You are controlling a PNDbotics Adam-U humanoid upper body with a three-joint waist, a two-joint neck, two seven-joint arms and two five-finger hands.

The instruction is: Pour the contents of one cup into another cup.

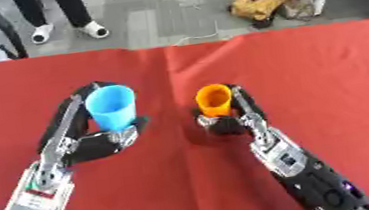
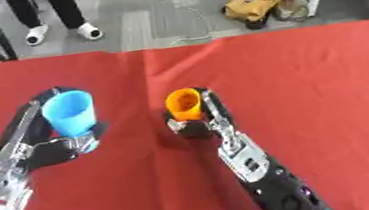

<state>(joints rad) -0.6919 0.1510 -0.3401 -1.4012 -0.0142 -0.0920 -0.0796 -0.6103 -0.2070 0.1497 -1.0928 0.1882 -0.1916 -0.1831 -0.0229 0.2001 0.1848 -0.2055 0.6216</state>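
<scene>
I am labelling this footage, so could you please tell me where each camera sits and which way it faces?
Left eye view: in the head, looking down at the red table; both arms show, left robot hand on the blue cup, right robot hand on the orange cup.
Right eye view: beside it, facing the same way, scene shifted leftward.
Both share the cups, hands and table.

Two cups on the red worktop (image 1: 325, 69): one blue cup (image 1: 112, 107), one orange cup (image 1: 215, 99). Two robot hands in view, one per cup: left hand (image 1: 96, 143) with fingers curled around the blue one, right hand (image 1: 230, 121) with fingers curled around the orange one. One worktop, one red cloth covering it.
</scene>
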